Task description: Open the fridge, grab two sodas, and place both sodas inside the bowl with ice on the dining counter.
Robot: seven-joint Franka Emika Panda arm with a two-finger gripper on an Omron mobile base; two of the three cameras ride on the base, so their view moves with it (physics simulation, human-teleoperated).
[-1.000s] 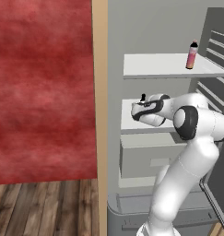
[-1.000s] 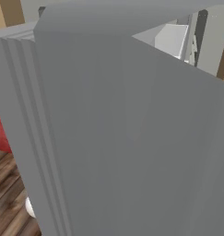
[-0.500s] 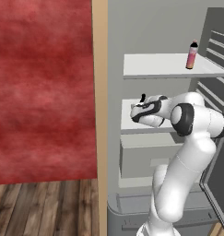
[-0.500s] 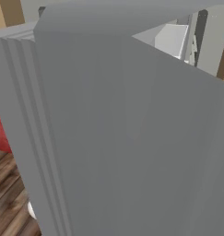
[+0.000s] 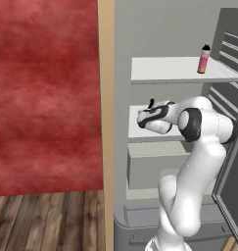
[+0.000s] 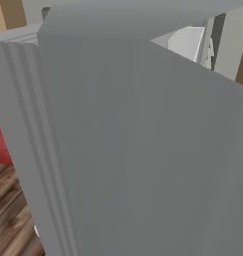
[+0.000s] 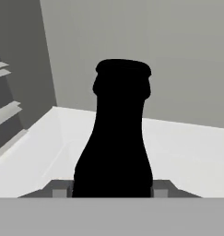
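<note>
The dark soda bottle (image 7: pixel 120 138) leans to the right on the middle white shelf (image 5: pixel 140 132) of the fridge (image 5: pixel 169 44), and in my hand view its black silhouette rises directly between the two finger tips (image 7: pixel 60 190). The tips sit against its lower body on either side, so I read the gripper (image 7: pixel 111 191) as closed part-way onto the bottle; the contact line itself is cut off at the bottom edge, so I cannot confirm a firm grip. In the left base view the gripper (image 5: pixel 146 117) is at the front left of that same shelf, with the dark bottle cap (image 5: pixel 151 103) showing just above the hand.

The pink soda (image 5: pixel 204 58) stands upright on the upper shelf (image 5: pixel 164 68), one level above the gripper and towards the right side of the fridge, well apart from the hand.

To the left of the fridge runs its tan wood surround (image 5: pixel 106 122), then a red wall (image 5: pixel 44 93) above a wooden floor (image 5: pixel 47 220). In the right base view the open grey fridge door (image 6: pixel 133 150) stands close before the camera.
</note>
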